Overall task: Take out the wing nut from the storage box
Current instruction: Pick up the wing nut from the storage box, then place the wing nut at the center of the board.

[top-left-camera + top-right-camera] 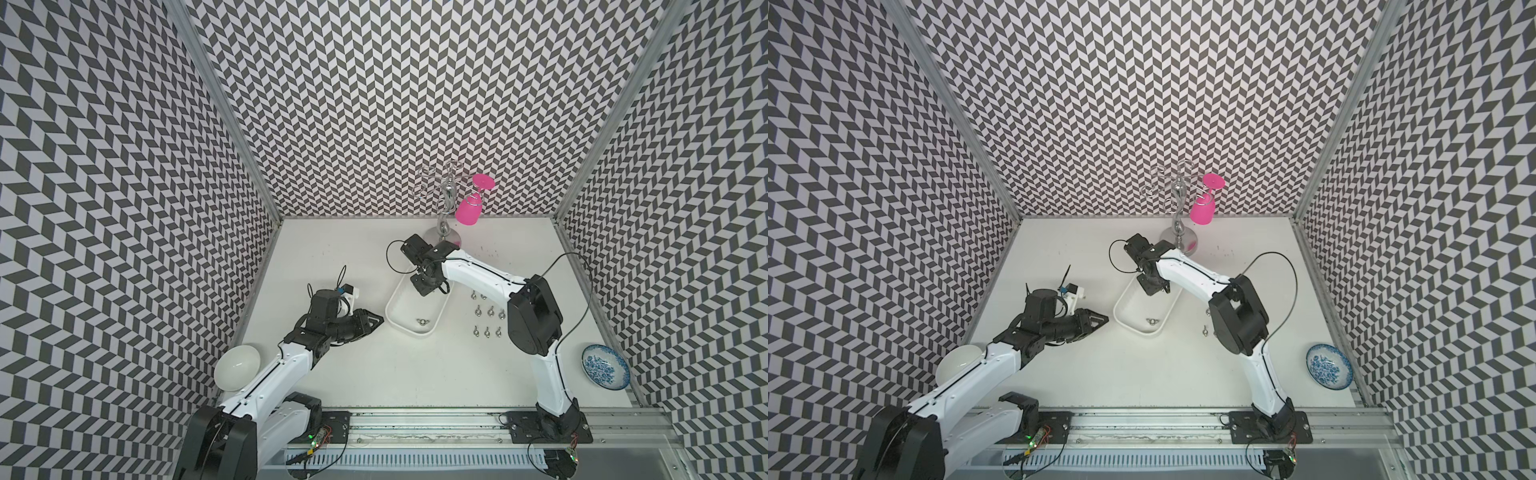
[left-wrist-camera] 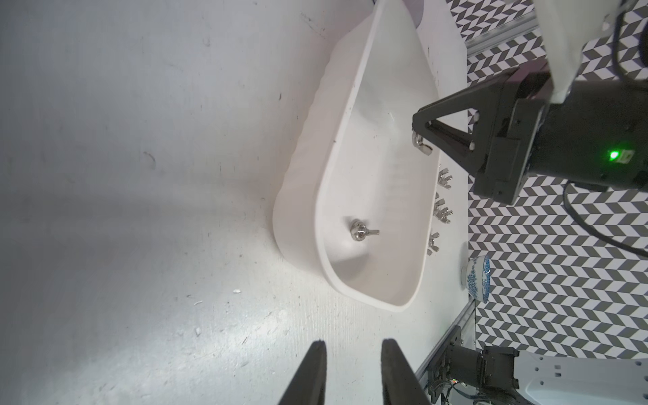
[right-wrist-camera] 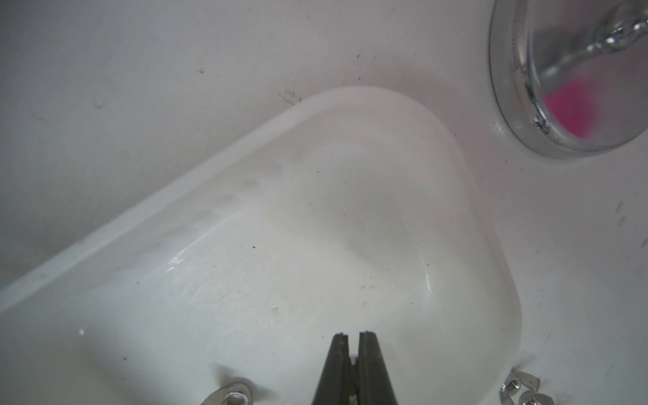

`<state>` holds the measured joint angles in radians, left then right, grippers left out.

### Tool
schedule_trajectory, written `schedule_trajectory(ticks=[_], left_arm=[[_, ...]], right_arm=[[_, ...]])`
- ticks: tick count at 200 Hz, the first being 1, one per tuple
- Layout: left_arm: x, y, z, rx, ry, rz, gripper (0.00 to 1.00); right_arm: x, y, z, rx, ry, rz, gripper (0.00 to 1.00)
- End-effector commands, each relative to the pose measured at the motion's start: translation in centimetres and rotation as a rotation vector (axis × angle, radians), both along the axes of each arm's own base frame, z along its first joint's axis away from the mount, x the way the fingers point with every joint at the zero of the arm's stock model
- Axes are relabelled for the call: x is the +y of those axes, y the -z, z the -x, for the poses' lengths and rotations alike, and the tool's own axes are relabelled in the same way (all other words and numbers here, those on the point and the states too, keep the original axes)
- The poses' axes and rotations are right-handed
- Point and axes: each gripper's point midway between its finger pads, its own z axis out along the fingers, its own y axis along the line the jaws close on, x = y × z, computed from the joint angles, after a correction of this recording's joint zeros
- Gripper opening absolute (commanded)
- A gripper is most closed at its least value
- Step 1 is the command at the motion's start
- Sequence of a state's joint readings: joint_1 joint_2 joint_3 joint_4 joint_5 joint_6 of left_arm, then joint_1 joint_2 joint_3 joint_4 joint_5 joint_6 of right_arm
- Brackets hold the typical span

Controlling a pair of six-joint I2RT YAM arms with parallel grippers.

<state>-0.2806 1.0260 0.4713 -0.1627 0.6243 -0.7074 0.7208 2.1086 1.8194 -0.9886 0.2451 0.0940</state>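
The white storage box (image 1: 409, 308) lies under the right gripper (image 3: 354, 338) and a little way in front of the left gripper (image 2: 354, 345), whose fingers are spread apart with nothing between them. The right gripper points down into the box and is squeezed tight on a small shiny wing nut (image 2: 422, 143) at its tips. A second wing nut (image 1: 422, 321) lies on the box floor, nearer the robot than that gripper, and loose nuts (image 1: 490, 312) sit outside.
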Motion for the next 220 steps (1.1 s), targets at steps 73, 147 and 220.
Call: schedule_trajectory(ticks=[73,147,220], left_arm=[[-4.2,-7.3,-0.7,-0.201,0.086,-0.055,0.31],[-10.2,-8.8,-0.3,-0.296,0.218,-0.090,0.31],[-11.2,-8.2,-1.0,-0.304,0.249,-0.091,0.31]], right_arm=[[-14.4,-6.2,0.9,-0.247,0.489,-0.141,0.00],[-23.7,-4.6,5.3,-0.338,0.743,-0.203,0.00],[-24.4,1.6,9.1,-0.137,0.809,-0.238,0.00]])
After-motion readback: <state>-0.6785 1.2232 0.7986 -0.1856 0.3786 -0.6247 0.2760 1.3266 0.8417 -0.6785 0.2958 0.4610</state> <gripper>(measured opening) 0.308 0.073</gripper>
